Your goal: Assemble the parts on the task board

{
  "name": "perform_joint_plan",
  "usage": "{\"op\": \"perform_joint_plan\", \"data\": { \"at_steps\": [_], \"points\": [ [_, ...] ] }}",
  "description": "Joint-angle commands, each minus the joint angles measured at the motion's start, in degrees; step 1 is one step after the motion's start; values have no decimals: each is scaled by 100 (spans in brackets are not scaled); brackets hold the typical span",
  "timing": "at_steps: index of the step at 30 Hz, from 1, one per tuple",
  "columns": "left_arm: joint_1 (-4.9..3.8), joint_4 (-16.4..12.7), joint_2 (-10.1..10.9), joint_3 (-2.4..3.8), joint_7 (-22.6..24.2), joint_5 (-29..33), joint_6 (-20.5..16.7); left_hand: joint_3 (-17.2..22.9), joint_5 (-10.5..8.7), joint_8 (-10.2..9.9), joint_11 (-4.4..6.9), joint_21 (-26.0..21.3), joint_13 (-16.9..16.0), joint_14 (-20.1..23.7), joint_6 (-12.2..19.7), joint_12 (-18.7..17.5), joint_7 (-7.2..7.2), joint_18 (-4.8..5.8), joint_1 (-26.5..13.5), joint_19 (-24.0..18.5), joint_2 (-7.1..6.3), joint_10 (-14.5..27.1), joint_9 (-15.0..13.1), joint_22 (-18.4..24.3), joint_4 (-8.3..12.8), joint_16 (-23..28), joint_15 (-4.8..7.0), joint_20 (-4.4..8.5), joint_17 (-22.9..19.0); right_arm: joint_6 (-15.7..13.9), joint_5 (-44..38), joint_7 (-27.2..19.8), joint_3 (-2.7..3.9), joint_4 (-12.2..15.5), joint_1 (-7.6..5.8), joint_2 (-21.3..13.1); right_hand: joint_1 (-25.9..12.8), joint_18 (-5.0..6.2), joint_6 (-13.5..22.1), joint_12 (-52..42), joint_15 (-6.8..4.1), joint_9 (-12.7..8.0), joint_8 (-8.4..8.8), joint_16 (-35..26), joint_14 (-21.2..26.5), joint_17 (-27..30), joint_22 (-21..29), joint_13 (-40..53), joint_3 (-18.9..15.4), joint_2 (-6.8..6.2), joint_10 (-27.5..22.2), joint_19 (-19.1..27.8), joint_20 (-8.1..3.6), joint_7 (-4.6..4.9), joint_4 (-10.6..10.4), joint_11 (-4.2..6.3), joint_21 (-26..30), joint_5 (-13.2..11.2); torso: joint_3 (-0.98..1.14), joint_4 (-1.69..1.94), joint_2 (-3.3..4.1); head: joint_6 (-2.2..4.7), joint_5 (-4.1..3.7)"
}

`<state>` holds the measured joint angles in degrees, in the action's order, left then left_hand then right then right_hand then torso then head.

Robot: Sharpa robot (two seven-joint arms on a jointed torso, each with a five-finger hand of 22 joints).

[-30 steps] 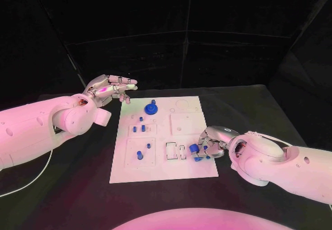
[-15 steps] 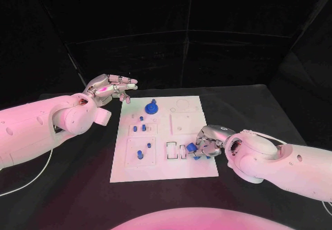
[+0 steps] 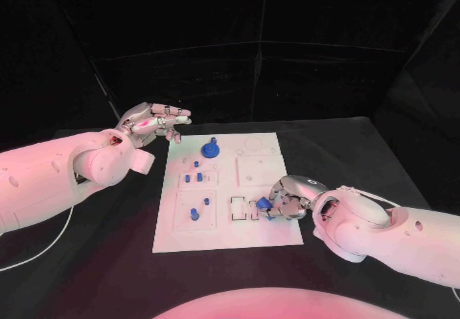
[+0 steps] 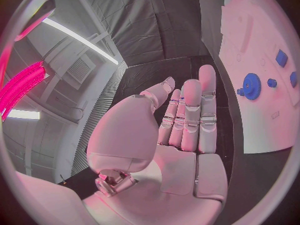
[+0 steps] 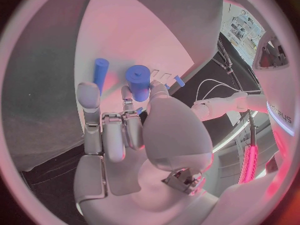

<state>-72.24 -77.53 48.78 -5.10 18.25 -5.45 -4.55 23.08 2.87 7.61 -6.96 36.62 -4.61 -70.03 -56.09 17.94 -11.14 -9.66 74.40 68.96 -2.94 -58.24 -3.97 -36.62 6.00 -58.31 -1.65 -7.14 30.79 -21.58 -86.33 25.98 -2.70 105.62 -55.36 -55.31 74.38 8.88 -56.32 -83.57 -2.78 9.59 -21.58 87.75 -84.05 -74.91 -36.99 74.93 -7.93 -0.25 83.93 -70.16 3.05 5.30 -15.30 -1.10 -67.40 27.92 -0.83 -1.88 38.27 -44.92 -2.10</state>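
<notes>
The white task board [image 3: 258,169] lies in the middle of the black table. My right hand [image 3: 288,198] rests over its near right part. In the right wrist view its thumb and a finger pinch a short blue cylinder [image 5: 139,81], seen from the head as a blue part [image 3: 260,203] beside the white slots [image 3: 236,208]. A second blue peg [image 5: 100,69] lies on the board just past the fingertips. My left hand [image 3: 153,122] hovers open beyond the board's far left corner, fingers straight and holding nothing [image 4: 184,120].
A blue gear [image 3: 211,151] sits at the board's far end, also seen as the gear [image 4: 251,93] in the left wrist view. Small blue pegs [image 3: 193,177] stand in the left blocks, another [image 3: 193,214] nearer me. Black curtains surround the table.
My right hand has crept a little to the left across the board, carrying the blue part toward the white slots. The left hand has stayed where it was.
</notes>
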Motion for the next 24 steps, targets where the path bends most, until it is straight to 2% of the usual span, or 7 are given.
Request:
{"op": "perform_joint_plan", "data": {
  "at_steps": [1, 7, 10, 12, 18, 21, 24],
  "points": [
    [-5, -4, -6, 0, 11, -15, 85, -18, -13, -12, 7, -30, -7, 38, 40, 29, -13, -76, 35, -32, 31, 30, 0, 10, 8, 4, -1, -2, -5, -757, 313, -553, 8, 133, -13, -30, 90, -44, -54, 15, -50, 58, -42, 22, -494, -1004, -12, 573, 4, 35, 84, -37, -12, -21, 34, 54, -31, 49, -8, 23, -5, 2, -2],
    [-5, -7, -5, -3, 7, -15, 87, -18, -13, -12, 7, -30, -7, 38, 40, 29, -13, -76, 35, -32, 31, 30, 0, 10, 8, 4, -1, -2, -5, -875, 352, -698, 9, 197, -14, 6, 70, -45, -81, 23, -53, 67, -55, 22, -493, -1003, -17, 567, -10, 47, 82, -39, -14, -27, 12, 58, -34, 63, 1, 12, 7, 2, 56],
    [-5, -9, -1, -4, 5, -15, 88, -18, -13, -12, 7, -30, -7, 38, 40, 29, -13, -76, 35, -32, 31, 30, 0, 10, 8, 4, -1, -2, -5, -825, 358, -701, 10, 181, -14, 64, 52, -43, -99, 28, -57, 74, -64, 21, -493, -1002, -11, 563, -24, 54, 81, -36, -16, -33, -7, 63, -32, 63, -4, 5, 5, -3, 58],
    [-5, -11, 0, -5, 6, -15, 91, -18, -13, -12, 7, -30, -7, 38, 40, 29, -13, -76, 35, -32, 31, 30, 0, 10, 8, 4, -1, -2, -5, -732, 360, -676, 10, 152, -14, 128, 17, -44, -111, 38, -60, 81, -69, 20, -492, -998, -17, 556, -50, 58, 77, -37, -19, -37, -37, 67, -34, 35, -13, 1, 1, -11, 55],
    [-5, -13, -13, -6, 4, -15, 102, -19, -13, -11, 6, -31, -7, 38, 42, 33, -14, -76, 35, -32, 35, 34, 0, 11, 7, 1, -1, -2, -5, -470, 363, -507, 11, 13, -14, 349, -117, -44, -153, 93, -73, 114, -98, 10, -488, -977, -19, 507, -156, 106, 53, -31, -30, -58, -118, 81, -36, -216, -9, 17, 4, -5, 57],
    [-5, -10, -21, -7, -5, -15, 108, -19, -13, -11, 6, -31, -7, 38, 42, 33, -14, -76, 35, -32, 35, 34, 0, 11, 7, 1, -1, -2, -5, -346, 369, -306, 11, -81, -15, 467, -255, -40, -259, 101, -96, 165, -171, 5, -486, -969, -15, 511, -227, 168, 58, -27, -44, -102, -132, 114, -33, -274, -11, 15, 1, 5, 107],
    [-6, -8, -30, -8, -12, -15, 118, -19, -13, -11, 6, -31, -7, 38, 42, 33, -14, -76, 35, -32, 35, 34, 0, 11, 7, 1, -1, -2, -5, -177, 375, -96, 12, -154, -15, 571, -400, -38, -346, 117, -130, 230, -249, -1, -483, -957, -12, 505, -317, 209, 59, -24, -71, -151, -134, 156, -29, -421, -7, 14, 4, -2, 125]
  ]
}}
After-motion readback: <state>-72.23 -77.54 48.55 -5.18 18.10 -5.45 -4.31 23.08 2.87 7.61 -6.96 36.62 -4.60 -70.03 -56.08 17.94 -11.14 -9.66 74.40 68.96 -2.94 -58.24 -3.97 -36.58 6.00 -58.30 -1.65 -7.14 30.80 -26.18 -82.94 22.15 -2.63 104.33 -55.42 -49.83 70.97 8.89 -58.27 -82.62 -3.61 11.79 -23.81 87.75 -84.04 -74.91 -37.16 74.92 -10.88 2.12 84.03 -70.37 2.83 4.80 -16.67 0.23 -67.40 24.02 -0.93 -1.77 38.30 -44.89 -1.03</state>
